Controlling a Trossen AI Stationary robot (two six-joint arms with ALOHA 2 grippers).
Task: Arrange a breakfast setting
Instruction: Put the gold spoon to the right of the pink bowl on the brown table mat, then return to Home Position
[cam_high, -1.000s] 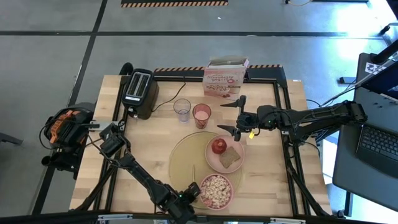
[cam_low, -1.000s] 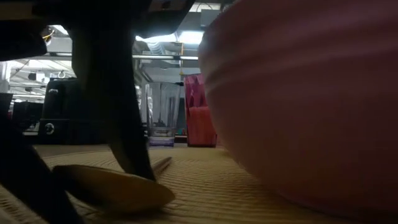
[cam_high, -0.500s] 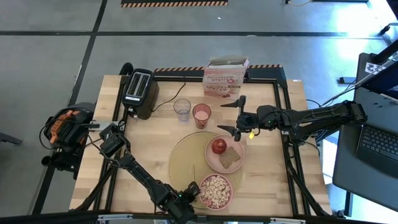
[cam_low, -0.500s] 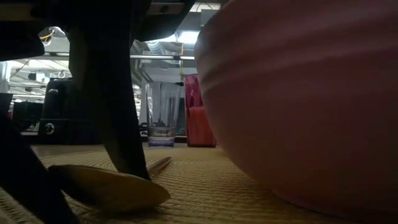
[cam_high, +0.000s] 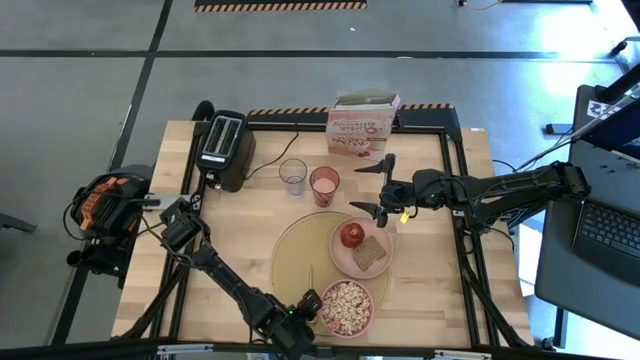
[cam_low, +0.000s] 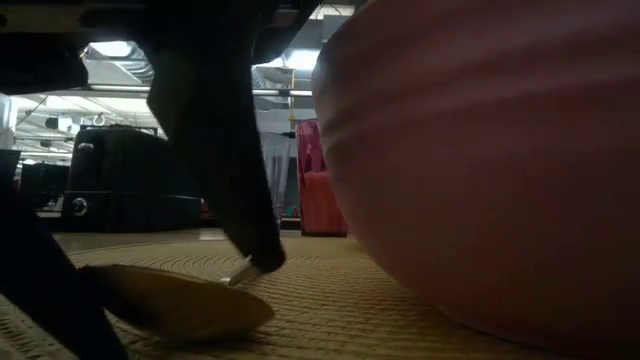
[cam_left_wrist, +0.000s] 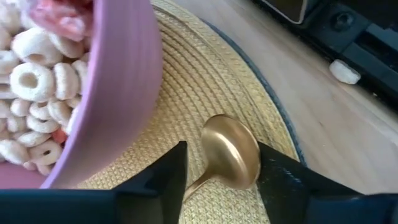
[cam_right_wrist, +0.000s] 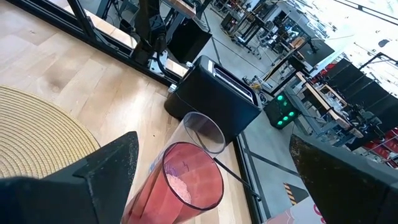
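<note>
On the round tan placemat sit a pale pink plate with a red apple and a toast slice, and a pink bowl of cereal at the mat's near edge. The gold spoon lies flat on the mat just left of the bowl. My left gripper is open low over the mat, a finger on either side of the spoon. My right gripper hangs open above the table, beyond the plate. My left gripper's fingers slant down from the near side, close on either side of the spoon where its bowl meets the handle. Whether a finger touches the spoon I cannot tell. The spoon rests on the mat.
A black toaster stands far left and a pink-and-white cereal box at the far edge. A clear glass and a glass with pink filling stand between them and the mat. Bare wood lies left of the mat.
My left gripper has opened: in the low view one finger has swung away from the other, toward the bowl, and now covers the clear glass. The spoon stays lying on the mat. The bowl has not moved.
</note>
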